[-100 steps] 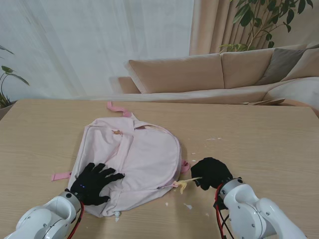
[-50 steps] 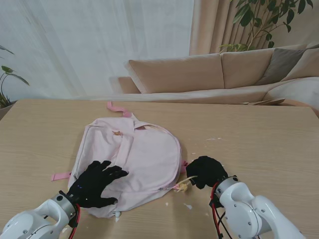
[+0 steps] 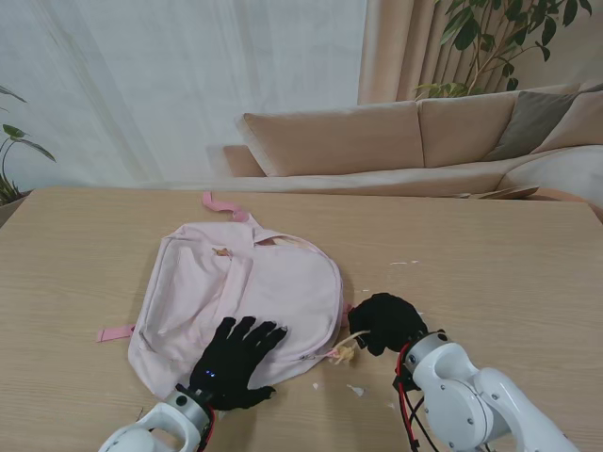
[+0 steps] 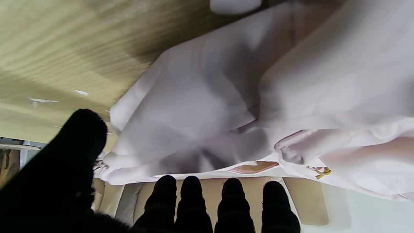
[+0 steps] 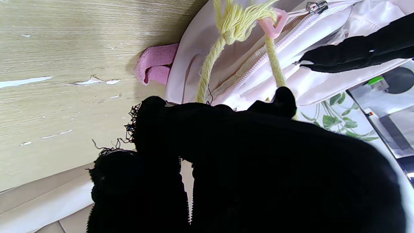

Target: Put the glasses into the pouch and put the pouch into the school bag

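The pink school bag [image 3: 240,297] lies flat in the middle of the table. My left hand [image 3: 236,363], in a black glove, rests with spread fingers on the bag's near edge, open and holding nothing. My right hand [image 3: 386,323] is closed on the yellow cord [image 3: 347,347] tied to the bag's zipper pull. In the right wrist view the yellow cord [image 5: 226,38] runs from its knot at the pink pull [image 5: 273,24] into my closed fist [image 5: 226,168]. The left wrist view shows the bag's pale fabric [image 4: 258,97] beyond my fingertips [image 4: 190,194]. Neither glasses nor pouch is visible.
A pink strap [image 3: 115,332] sticks out at the bag's left and another [image 3: 224,206] at its far end. Small white flecks [image 3: 356,390] lie on the wood near my right hand. A beige sofa [image 3: 415,141] stands beyond the table.
My left hand slid right along the bag's near edge, from the near-left corner toward the middle. My right hand has shifted slightly left and farther, still gripping the cord.
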